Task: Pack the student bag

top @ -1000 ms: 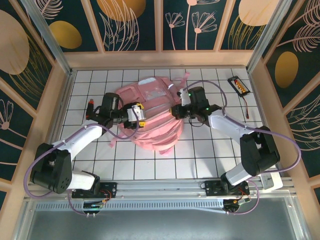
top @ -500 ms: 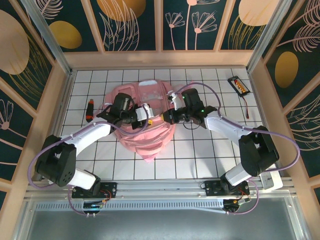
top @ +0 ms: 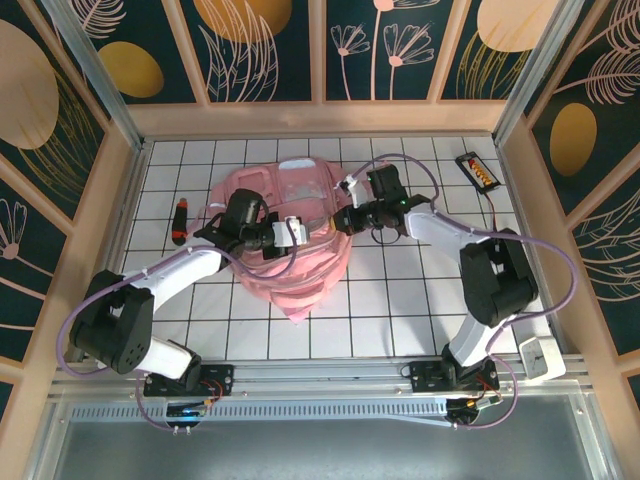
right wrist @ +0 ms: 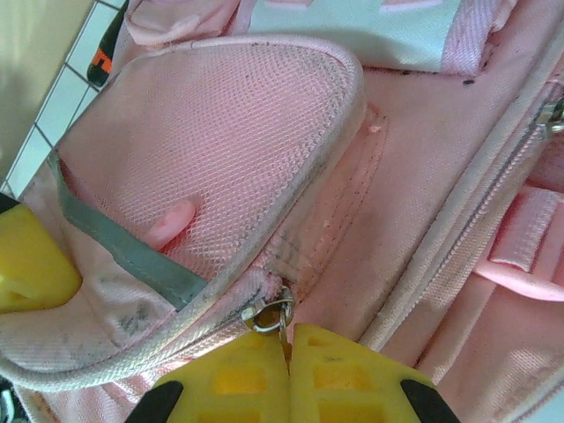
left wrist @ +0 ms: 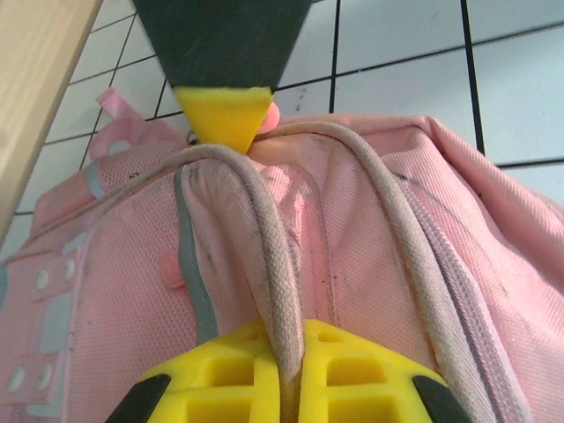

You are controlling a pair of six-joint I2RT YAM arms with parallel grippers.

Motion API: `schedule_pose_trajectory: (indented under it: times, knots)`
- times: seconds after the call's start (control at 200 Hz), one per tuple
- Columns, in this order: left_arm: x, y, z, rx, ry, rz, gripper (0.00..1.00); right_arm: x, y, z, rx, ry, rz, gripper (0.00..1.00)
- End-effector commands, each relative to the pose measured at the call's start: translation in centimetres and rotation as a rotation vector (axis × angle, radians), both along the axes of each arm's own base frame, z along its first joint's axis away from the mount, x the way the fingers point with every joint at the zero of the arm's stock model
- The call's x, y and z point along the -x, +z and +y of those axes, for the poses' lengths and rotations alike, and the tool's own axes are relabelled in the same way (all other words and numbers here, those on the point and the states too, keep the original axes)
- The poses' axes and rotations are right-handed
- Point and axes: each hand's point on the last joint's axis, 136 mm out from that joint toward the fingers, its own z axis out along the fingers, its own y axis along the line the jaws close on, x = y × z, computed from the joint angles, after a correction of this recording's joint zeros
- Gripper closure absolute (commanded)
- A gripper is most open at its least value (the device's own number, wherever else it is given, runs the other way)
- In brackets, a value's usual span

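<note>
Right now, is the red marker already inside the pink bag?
No, the marker lies on the table, left of the bag.

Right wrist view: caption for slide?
Right gripper pinching the zipper pull on the pink student bag's mesh pocket.

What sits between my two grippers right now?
Only the student bag: in the top view a short span of its pink fabric separates the left gripper from the right gripper, both shut on it.

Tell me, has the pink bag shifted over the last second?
Yes. The student bag slid left in the top view, closer to the red marker.
</note>
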Motion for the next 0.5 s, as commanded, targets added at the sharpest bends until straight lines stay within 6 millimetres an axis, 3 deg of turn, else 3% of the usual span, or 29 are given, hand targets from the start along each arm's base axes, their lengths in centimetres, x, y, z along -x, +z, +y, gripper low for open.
schedule_pose_trajectory:
  times: [0.0, 0.145, 0.225, 0.385, 0.495]
  knots:
    - [4.2, 0.4, -0.3, 0.018, -0.224, -0.038, 1.00, -7.7, 0.1, -3.6, 0.042, -0.234, -0.113, 1.00]
    - [6.0, 0.6, -0.7, 0.046, -0.343, -0.081, 1.00, -8.4, 0.4, -0.5, -0.095, -0.145, -0.075, 1.00]
    - [6.5, 0.4, -0.7, 0.015, -0.375, -0.099, 1.00, -8.3, 0.8, 0.2, -0.145, -0.105, -0.077, 1.00]
    - [6.7, 0.7, -0.7, 0.019, -0.385, -0.122, 1.00, -9.4, -0.4, -2.8, -0.066, -0.181, -0.063, 0.99]
    - [6.4, 0.3, -0.8, 0.019, -0.372, -0.124, 1.00, -8.8, 0.4, -4.8, -0.074, -0.222, -0.073, 0.92]
